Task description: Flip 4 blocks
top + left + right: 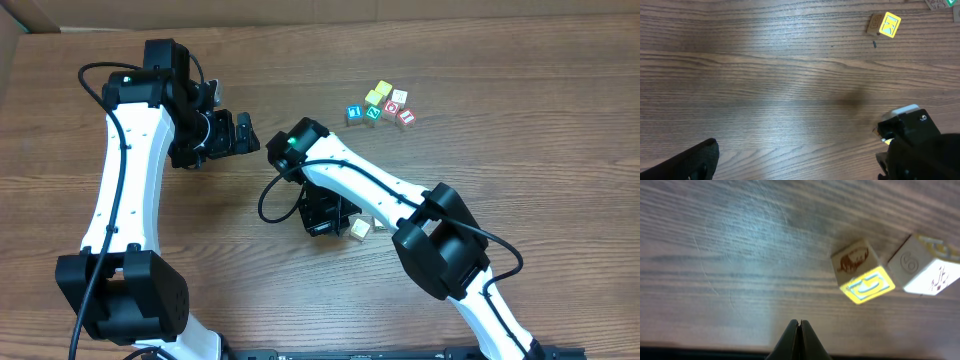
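Two wooden blocks lie by my right gripper (pixel 330 222). One shows a yellow face and a cream side with a brown picture (pixel 862 272) (pixel 360 229). The other is pale with a yellow edge (pixel 924 265) (pixel 379 222). In the right wrist view my right gripper (pixel 798 326) is shut with nothing in it, and it stands left of and nearer than both blocks, apart from them. More blocks sit clustered at the back right: teal (pixel 372 113), yellow (pixel 375 97) and red (pixel 406 117). My left gripper (pixel 240 135) (pixel 797 160) is open and empty over bare wood.
A blue-faced cube (pixel 354 113) and a white-topped cube (pixel 399 97) sit in the same cluster. In the left wrist view a lone yellow-faced cube (pixel 885 25) lies far ahead to the right. The wooden table (pixel 520 170) has a cardboard wall behind it.
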{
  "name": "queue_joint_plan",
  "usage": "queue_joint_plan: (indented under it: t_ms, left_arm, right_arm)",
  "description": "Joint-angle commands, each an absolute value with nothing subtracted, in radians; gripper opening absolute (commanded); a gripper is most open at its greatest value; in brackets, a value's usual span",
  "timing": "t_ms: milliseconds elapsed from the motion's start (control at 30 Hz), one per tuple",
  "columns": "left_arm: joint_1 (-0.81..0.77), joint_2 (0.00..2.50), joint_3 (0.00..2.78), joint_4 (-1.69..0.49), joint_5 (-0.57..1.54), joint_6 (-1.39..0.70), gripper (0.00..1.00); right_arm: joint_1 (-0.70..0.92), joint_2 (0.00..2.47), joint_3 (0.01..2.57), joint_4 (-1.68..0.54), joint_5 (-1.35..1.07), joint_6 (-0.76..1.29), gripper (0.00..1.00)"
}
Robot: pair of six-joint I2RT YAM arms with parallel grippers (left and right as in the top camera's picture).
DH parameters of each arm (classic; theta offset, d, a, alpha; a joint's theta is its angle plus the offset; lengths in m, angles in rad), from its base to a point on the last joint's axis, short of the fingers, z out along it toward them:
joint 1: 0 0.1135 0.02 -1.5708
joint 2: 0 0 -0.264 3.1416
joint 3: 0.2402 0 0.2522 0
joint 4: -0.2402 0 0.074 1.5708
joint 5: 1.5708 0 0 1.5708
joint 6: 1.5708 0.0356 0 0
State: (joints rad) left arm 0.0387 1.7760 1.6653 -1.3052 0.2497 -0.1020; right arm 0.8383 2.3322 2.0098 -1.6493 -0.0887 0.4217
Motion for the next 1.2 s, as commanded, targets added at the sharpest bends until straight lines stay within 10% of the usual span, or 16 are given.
queue_joint_plan:
  t_ms: [0,1167]
  left_arm:
    - [0.032,1.779,1.684,-1.304,0.244,-0.112,1.0]
    - [0.032,1.779,1.684,-1.304,0.244,-0.112,1.0]
  right_arm:
    - [0.845,2.331,1.998,-1.628,-0.035,0.419,0.04]
    - [0.867,2.331,1.871,-1.497,0.091,0.472,0.04]
